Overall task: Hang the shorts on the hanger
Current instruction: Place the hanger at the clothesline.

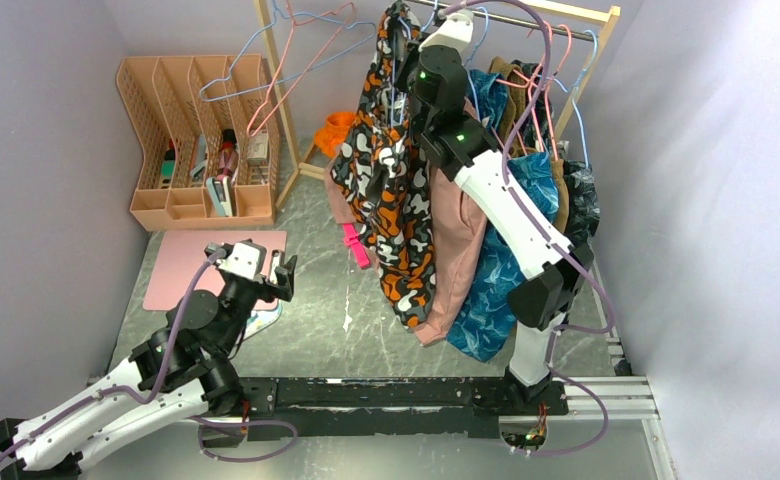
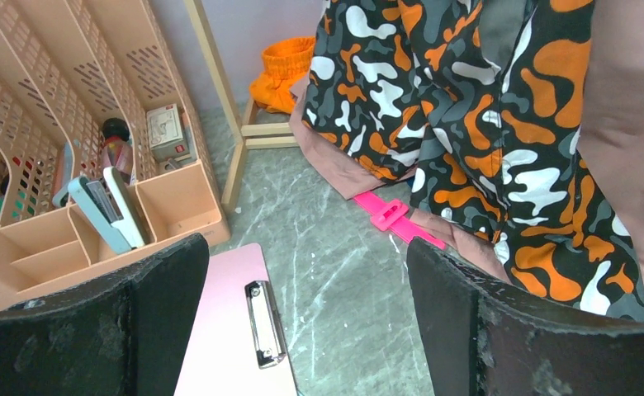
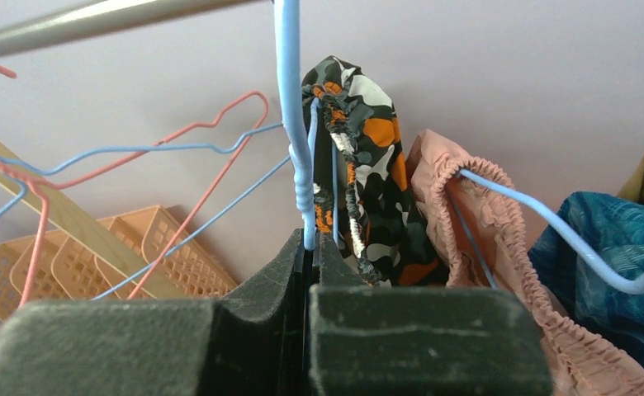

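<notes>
The shorts (image 1: 391, 190), in an orange, black, white and grey blotch print, hang draped over the light-blue hanger (image 3: 290, 99) just under the rail. In the right wrist view their gathered waistband (image 3: 356, 157) sits right behind the hanger's twisted neck. My right gripper (image 3: 309, 239) is shut on that neck, high up by the rail. My left gripper (image 1: 284, 272) is open and well above the table, left of the shorts' hem (image 2: 484, 124). Nothing is between its fingers (image 2: 145, 313).
The wooden rack's rail (image 1: 526, 15) also carries a dusty-pink garment (image 1: 456, 250), a blue leaf-print one (image 1: 501, 270) and empty pink and blue hangers (image 1: 296, 50). A peach desk organizer (image 1: 201, 140), pink clipboard (image 2: 228, 330), pink clip (image 2: 393, 216) and orange cloth (image 1: 338, 130) lie below.
</notes>
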Controlling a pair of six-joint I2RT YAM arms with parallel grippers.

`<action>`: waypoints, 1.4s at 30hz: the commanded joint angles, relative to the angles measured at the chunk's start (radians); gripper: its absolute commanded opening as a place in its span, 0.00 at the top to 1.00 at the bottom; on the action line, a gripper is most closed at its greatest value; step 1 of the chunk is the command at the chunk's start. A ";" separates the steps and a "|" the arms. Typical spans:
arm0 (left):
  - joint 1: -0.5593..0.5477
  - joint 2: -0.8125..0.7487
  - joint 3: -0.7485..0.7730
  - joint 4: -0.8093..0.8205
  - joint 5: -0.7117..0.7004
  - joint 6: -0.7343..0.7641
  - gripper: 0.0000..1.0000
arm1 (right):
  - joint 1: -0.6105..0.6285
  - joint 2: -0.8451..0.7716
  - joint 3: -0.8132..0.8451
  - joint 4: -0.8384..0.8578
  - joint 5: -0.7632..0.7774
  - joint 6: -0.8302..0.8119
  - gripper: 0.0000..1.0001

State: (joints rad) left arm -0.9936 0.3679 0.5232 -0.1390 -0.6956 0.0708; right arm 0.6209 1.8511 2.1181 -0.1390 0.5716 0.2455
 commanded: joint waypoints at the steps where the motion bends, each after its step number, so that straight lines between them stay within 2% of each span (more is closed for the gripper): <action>1: 0.010 0.000 -0.005 0.019 -0.010 -0.002 0.07 | -0.009 0.028 0.053 -0.004 -0.009 0.027 1.00; 6: 0.012 -0.001 -0.006 0.022 -0.007 -0.001 0.06 | -0.010 0.038 0.092 -0.060 -0.072 0.070 1.00; 10: 0.013 0.005 -0.005 0.021 -0.001 -0.004 0.06 | -0.009 0.038 0.139 -0.146 -0.160 0.107 0.61; 12: 0.014 0.004 -0.005 0.023 0.004 -0.002 0.06 | -0.010 0.027 0.138 -0.173 -0.193 0.123 0.50; 15: 0.015 0.003 -0.005 0.020 0.010 -0.004 0.06 | -0.009 -0.003 0.128 -0.220 -0.233 0.138 0.40; 16: 0.015 0.002 -0.003 0.019 0.011 -0.006 0.06 | -0.010 -0.016 0.125 -0.238 -0.250 0.141 0.27; 18: 0.015 0.002 -0.002 0.016 0.011 -0.008 0.06 | -0.008 -0.034 0.131 -0.291 -0.275 0.143 0.21; 23: 0.016 -0.007 -0.003 0.017 0.016 -0.009 0.06 | 0.006 -0.097 0.110 -0.440 -0.293 0.122 0.18; 28: 0.016 -0.007 -0.005 0.020 0.022 -0.006 0.06 | 0.058 -0.193 -0.009 -0.537 -0.200 0.074 0.18; 34: 0.019 -0.006 -0.006 0.023 0.022 -0.002 0.06 | 0.087 -0.269 -0.177 -0.568 -0.178 0.066 0.20; 42: 0.024 -0.004 -0.006 0.019 0.021 -0.002 0.06 | 0.087 -0.298 -0.297 -0.532 -0.144 0.072 0.31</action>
State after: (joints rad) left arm -0.9798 0.3676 0.5224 -0.1390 -0.6868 0.0704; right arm 0.7078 1.5715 1.8355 -0.6682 0.3977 0.3283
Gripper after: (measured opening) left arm 0.942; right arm 0.709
